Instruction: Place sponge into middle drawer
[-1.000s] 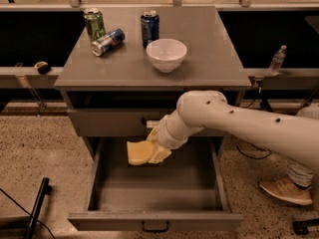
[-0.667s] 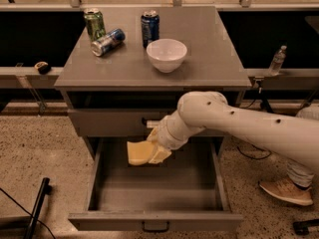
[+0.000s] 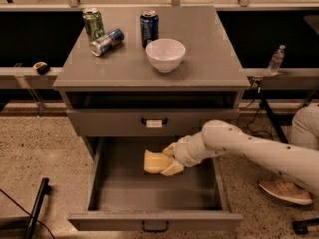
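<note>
The pale-yellow sponge (image 3: pixel 153 162) is inside the open middle drawer (image 3: pixel 107 183), low over its flat grey floor near the back centre. My gripper (image 3: pixel 171 160) reaches in from the right on a white arm (image 3: pixel 249 148). Its cream-yellow fingers (image 3: pixel 169 149) close on the sponge's right end, one above and one below. The drawer is pulled far out, and its dark handle (image 3: pixel 154 226) is at the bottom edge of the view. I cannot tell whether the sponge touches the drawer floor.
Above is a shut grey drawer whose handle bears a white tag (image 3: pixel 153 123). On the cabinet top (image 3: pixel 209 59) stand a white bowl (image 3: pixel 165 54), a blue can (image 3: pixel 148 27), a green can (image 3: pixel 92 23) and a can lying on its side (image 3: pixel 106 42). A person's leg and shoe (image 3: pixel 286 190) are at right.
My gripper has moved the sponge lower and slightly right, deeper into the open drawer. The cabinet, the cans and the bowl have not moved.
</note>
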Controlling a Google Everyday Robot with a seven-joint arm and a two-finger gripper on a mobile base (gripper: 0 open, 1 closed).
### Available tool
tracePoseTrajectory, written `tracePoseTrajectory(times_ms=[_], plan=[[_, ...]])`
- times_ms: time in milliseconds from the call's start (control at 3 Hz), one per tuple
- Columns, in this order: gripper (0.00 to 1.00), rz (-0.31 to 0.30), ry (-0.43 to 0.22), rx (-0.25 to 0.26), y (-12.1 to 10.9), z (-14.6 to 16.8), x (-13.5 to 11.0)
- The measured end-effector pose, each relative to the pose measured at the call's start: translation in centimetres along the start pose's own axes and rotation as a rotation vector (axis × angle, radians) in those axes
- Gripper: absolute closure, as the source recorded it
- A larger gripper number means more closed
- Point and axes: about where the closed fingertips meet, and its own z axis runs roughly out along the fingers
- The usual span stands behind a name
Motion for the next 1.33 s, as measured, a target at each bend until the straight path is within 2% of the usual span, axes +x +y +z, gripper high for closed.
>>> tracePoseTrajectory(times_ms=[333, 667, 1000, 1333], plan=[[1.00, 0.098, -0.033, -0.023, 1.1, 4.9, 6.0], [1.00, 0.156, -0.038, -0.029, 2.0, 8.2, 9.6], [0.81, 0.190, -0.047, -0.016, 2.6, 10.0, 11.5], [0.50, 0.191, -0.048, -0.018, 2.7, 10.2, 11.6]])
